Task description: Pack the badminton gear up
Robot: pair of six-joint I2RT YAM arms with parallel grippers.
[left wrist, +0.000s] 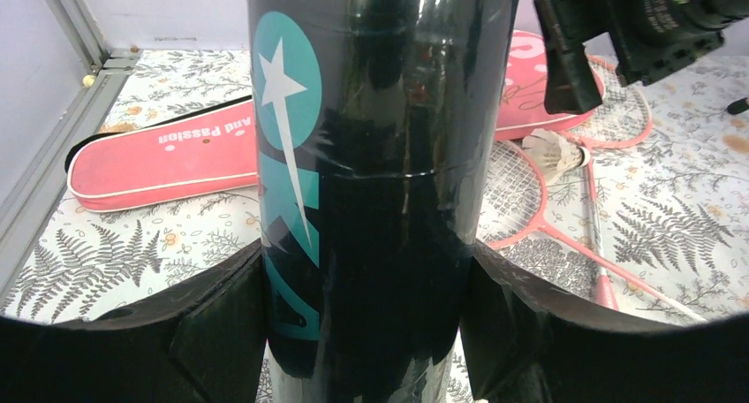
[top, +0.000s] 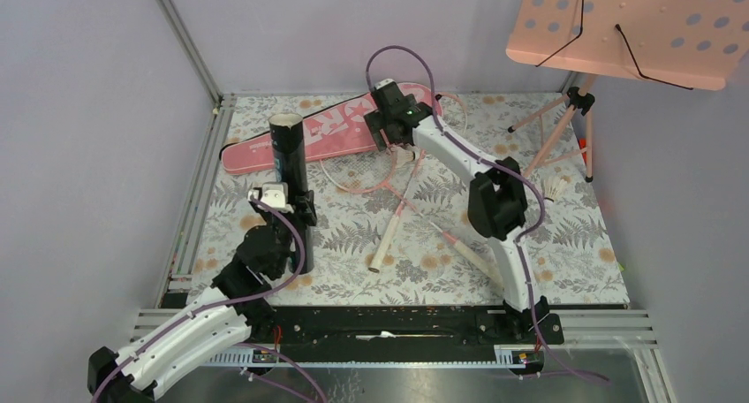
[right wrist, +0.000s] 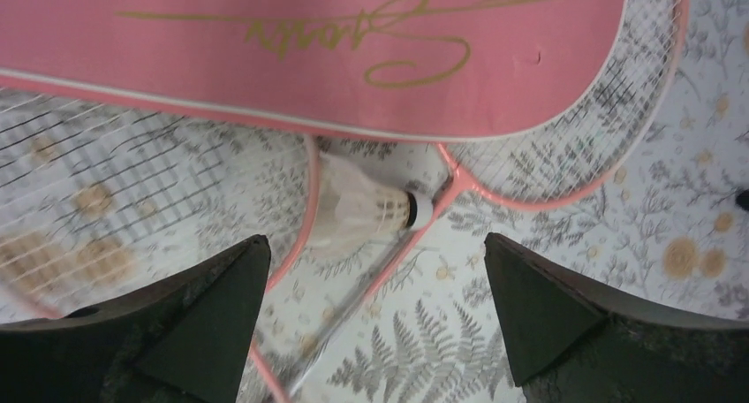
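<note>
Looking at the top view first, we've got the left gripper [top: 296,210] clamped around the middle of the black tube [top: 287,151], which stands upright left of centre. We can't tell what's inside it. The pink racket bag [top: 327,129] lies flat behind the tube. Both rackets [top: 389,231] sit outside the bag, crossed on the table [top: 574,253]. A lone shuttlecock [top: 556,188] lies at the right, near the music stand [top: 636,32] legs. The right gripper [top: 397,145] hangs over the bag's right end.

In the left wrist view the tube fills the middle, with fingers [left wrist: 221,319] pressed on both sides.

In the right wrist view the jaws are spread wide on nothing. A second shuttlecock [right wrist: 371,210] lies on its side between them in the frame, against the racket frames and just below the bag's edge.
</note>
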